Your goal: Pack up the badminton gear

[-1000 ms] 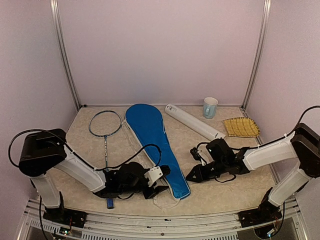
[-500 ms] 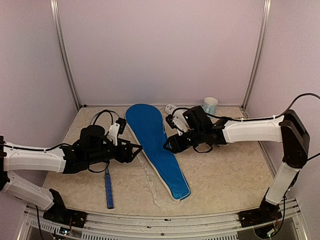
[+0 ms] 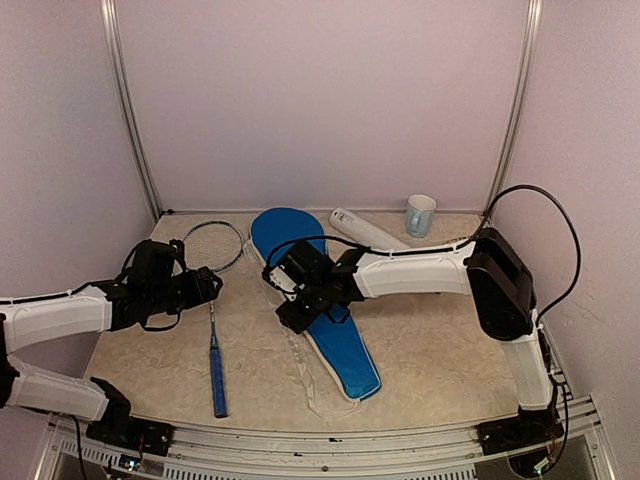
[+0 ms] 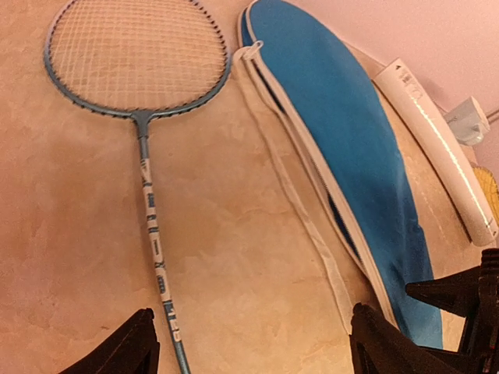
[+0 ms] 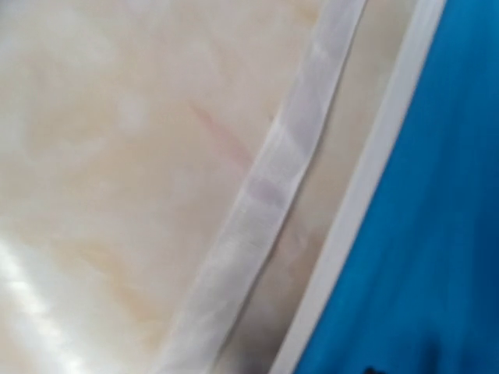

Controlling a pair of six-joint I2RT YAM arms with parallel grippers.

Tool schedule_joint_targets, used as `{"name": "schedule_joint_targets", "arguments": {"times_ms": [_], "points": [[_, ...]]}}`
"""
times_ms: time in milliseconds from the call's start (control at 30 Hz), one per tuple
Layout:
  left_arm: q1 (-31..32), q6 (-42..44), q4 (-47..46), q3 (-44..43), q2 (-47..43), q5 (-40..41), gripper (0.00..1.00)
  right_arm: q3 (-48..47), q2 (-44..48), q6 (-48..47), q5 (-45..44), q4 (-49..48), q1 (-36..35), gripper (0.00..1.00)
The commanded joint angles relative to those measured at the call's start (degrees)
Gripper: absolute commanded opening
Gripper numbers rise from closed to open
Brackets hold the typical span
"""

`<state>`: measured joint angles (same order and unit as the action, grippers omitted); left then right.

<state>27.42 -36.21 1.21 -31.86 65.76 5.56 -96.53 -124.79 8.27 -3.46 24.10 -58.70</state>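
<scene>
The badminton gear lies on the table: a thin racket (image 3: 212,262) with a blue handle (image 3: 216,385), a blue racket-shaped cover (image 3: 318,290) and a long white tube (image 3: 366,230). My left gripper (image 3: 210,287) hovers over the racket shaft (image 4: 152,226), open, its fingers (image 4: 117,354) straddling bare table beside the shaft. My right gripper (image 3: 290,316) reaches across the cover (image 4: 343,140) to its left edge. Its two dark tips (image 4: 440,292) stand apart, holding nothing. The right wrist view is a blurred close-up of the cover's white strap (image 5: 265,195) and blue fabric (image 5: 429,234).
A pale blue mug (image 3: 420,213) stands at the back right beside the tube's far end. The cover's loose white strap (image 4: 304,210) trails on the table between racket and cover. Walls close in the left, back and right sides.
Left arm swung from the front edge back to the racket shaft. Right arm swept from the right side across to the cover's left edge. Both pairs of jaws widened.
</scene>
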Motion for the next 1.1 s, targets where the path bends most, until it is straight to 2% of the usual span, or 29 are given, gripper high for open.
{"name": "schedule_joint_targets", "arguments": {"times_ms": [0,133,267,367,467,667,800,1067], "points": [[-1.9,-4.9,5.0,-0.9,1.9,2.1,0.83,-5.8,-5.4,-2.2,-9.4,7.5,-0.9,0.56],[-2.0,-6.2,5.7,-1.2,3.6,4.5,0.83,-7.9,-8.2,-1.7,-13.3,8.6,-1.2,0.43],[-2.0,-7.1,7.6,-2.8,6.3,8.9,0.81,-8.0,-8.0,0.1,-13.7,7.1,-1.2,0.14],[-2.1,-7.0,8.4,-4.6,9.5,10.8,0.79,-7.2,-6.7,0.9,-12.0,5.1,-1.0,0.00],[-2.2,-6.9,9.0,-6.9,13.7,12.4,0.75,-6.5,-5.3,2.2,-8.8,3.6,-0.3,0.00],[-2.1,-6.3,10.6,-12.8,23.0,14.6,0.63,0.1,0.8,7.9,4.3,-4.9,3.8,0.00],[-2.1,-5.9,10.5,-14.6,27.1,14.9,0.60,3.8,2.4,10.9,11.9,-8.9,6.4,0.03],[-2.0,-5.7,9.4,-14.9,29.7,14.6,0.59,4.0,1.0,11.6,14.6,-9.1,7.5,0.15]]}}
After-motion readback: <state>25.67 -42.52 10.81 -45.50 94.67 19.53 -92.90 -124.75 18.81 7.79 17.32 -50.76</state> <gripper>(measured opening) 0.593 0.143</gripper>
